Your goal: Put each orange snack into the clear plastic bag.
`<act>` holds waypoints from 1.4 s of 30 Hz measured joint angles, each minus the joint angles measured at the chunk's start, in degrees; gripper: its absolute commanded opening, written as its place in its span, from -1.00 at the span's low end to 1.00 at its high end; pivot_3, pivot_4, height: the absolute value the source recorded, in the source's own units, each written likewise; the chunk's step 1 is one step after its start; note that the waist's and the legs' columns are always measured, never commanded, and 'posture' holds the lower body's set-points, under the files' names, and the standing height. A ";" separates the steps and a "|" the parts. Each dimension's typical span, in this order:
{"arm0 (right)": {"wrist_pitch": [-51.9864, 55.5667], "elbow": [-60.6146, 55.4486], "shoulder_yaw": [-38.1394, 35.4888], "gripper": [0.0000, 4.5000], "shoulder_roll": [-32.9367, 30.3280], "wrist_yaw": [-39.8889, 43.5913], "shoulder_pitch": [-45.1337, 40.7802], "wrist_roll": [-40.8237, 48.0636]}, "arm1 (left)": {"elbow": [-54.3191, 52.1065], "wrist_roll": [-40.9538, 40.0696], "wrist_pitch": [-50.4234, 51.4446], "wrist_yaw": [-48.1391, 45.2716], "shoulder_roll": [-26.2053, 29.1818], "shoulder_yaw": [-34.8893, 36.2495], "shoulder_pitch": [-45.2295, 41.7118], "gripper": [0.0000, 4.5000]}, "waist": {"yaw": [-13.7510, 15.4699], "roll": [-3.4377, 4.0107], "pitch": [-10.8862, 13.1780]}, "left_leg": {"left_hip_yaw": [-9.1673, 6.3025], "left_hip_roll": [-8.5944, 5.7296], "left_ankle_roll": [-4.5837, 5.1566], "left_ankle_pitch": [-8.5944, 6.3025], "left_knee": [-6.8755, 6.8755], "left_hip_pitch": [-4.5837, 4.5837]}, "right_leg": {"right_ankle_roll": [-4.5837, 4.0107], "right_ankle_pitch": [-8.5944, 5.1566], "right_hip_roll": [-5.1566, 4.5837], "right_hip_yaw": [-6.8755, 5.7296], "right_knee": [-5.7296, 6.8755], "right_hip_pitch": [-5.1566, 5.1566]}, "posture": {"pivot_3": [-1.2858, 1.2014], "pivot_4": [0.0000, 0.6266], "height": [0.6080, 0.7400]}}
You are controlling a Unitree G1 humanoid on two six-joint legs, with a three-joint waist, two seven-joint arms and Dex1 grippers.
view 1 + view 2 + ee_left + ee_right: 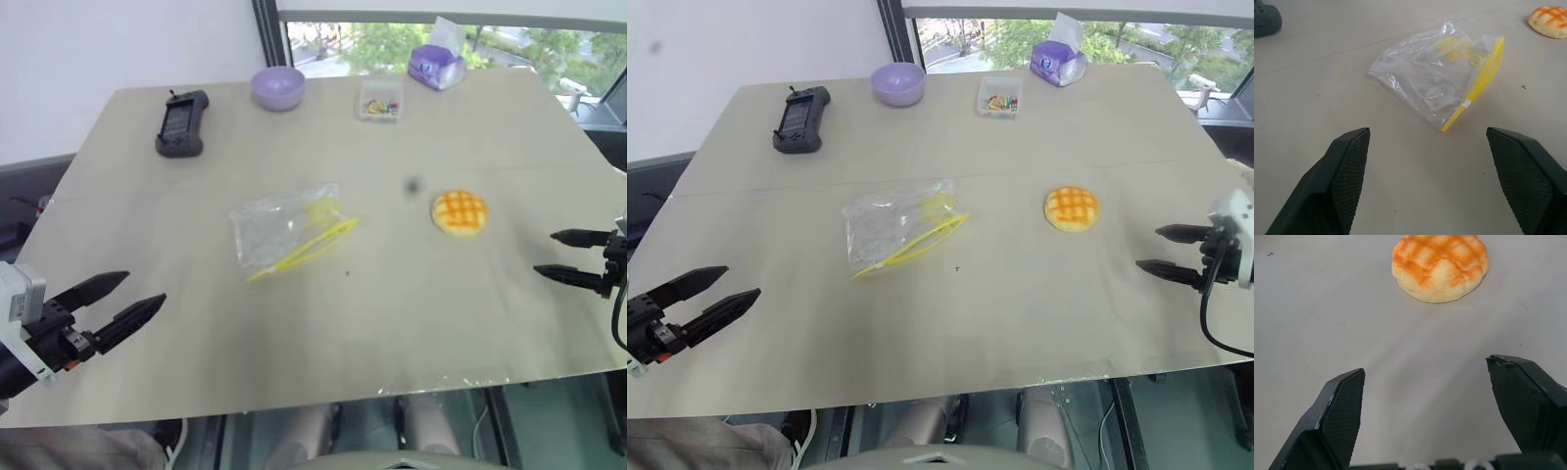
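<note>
Beige table (411, 323) by a window (509, 39) bears orange snack (459, 211) and clear plastic bag (289, 230); both pincers released, empty

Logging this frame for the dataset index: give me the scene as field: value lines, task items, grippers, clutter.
orange snack: on the table, right of centre, untouched
clear plastic bag: flat near table centre, yellow seal strip facing the snack, nothing orange inside
left gripper: open, empty, over the near left part of the table, pointed at the bag
right gripper: open, empty, at the right edge, pointed at the snack
table: beige top
far edge clutter: black handheld controller, purple bowl, small clear box, purple tissue pack
task progress: snack not yet bagged
</note>
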 measured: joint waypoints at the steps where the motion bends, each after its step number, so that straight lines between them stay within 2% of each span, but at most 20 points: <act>1: 0.00 0.00 0.00 0.92 0.00 0.00 0.00 0.00 | 0.00 0.00 0.00 0.00 0.00 0.00 0.00 0.79 | 0.00 0.00 0.00 | 0.00 0.00 0.00 0.00 -0.02 0.00 | 0.00 0.00 0.00 0.00 -0.01 0.00 | 0.03 -0.52 0.94; 22: 2.24 -4.17 -0.16 0.92 1.35 -2.03 1.52 0.38 | 0.27 3.10 0.85 -0.12 -0.44 -2.04 -3.12 0.79 | 0.01 0.01 -0.01 | 0.05 0.02 0.00 0.01 -0.11 0.01 | 0.00 0.00 0.01 0.03 -0.04 -0.05 | 0.03 -0.52 0.94; 29: 2.75 -4.95 -0.16 0.92 1.45 -2.42 1.52 0.48 | 0.89 6.05 -0.11 -0.50 -0.82 -5.24 -4.03 0.79 | 0.01 0.02 -0.02 | 0.07 0.02 0.00 0.01 -0.11 0.02 | 0.01 0.01 0.02 0.04 -0.04 -0.05 | 0.03 -0.52 0.94; 35: 5.14 -8.58 -0.17 0.92 3.46 -4.03 1.61 1.90 | 1.84 12.61 -3.58 0.28 -1.63 -14.48 -7.57 0.79 | 0.04 0.05 -0.05 | 0.07 0.02 -0.01 0.01 -0.11 0.04 | 0.01 0.01 0.02 0.04 -0.01 -0.04 | 0.03 -0.52 0.94; 38: 7.25 -13.35 0.42 0.92 5.50 -4.65 1.92 3.51 | 4.50 20.64 -8.66 2.59 -1.78 -22.56 -12.31 0.79 | 0.10 0.04 -0.06 | 0.07 0.02 -0.01 0.01 -0.09 0.03 | 0.01 0.01 0.02 0.04 0.03 -0.05 | 0.03 -0.52 0.94; 42: 9.66 -17.13 1.02 0.92 6.79 -6.13 1.90 4.57 | 12.08 31.37 -18.65 4.94 -1.75 -29.97 -19.34 0.79 | 0.14 0.00 -0.06 | 0.06 0.00 -0.01 0.01 -0.08 0.00 | 0.01 0.02 0.03 0.01 0.03 -0.07 | 0.03 -0.52 0.94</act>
